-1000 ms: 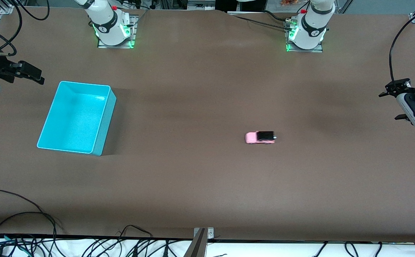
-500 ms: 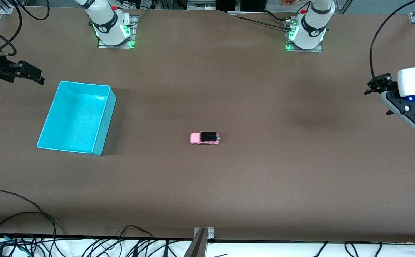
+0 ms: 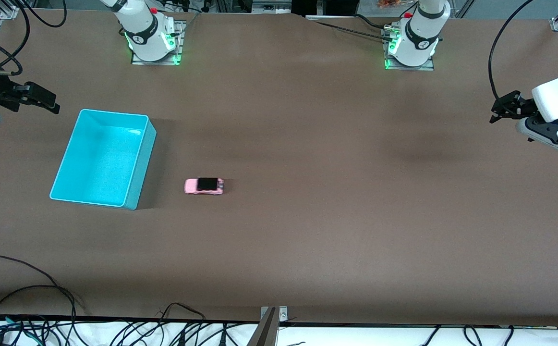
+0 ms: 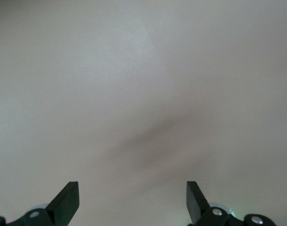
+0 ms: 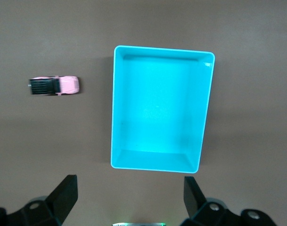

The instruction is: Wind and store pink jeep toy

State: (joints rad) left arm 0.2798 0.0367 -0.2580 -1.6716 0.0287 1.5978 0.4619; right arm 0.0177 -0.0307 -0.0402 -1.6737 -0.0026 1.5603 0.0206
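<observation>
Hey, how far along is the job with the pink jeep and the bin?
Winding looks done: the pink jeep toy has rolled across the table on its own and now sits beside the turquoise bin, not in it. Nothing is in hand: the left gripper and the right gripper are both open and empty at the table's ends. Storing it is left.

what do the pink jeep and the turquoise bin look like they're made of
Pink jeep toy: probably molded plastic, pale pink body with a black roof; too small to judge sheen.
Turquoise bin: likely plastic, with thin even walls, rounded corners, one uniform color and a faintly speckled matte floor.
</observation>
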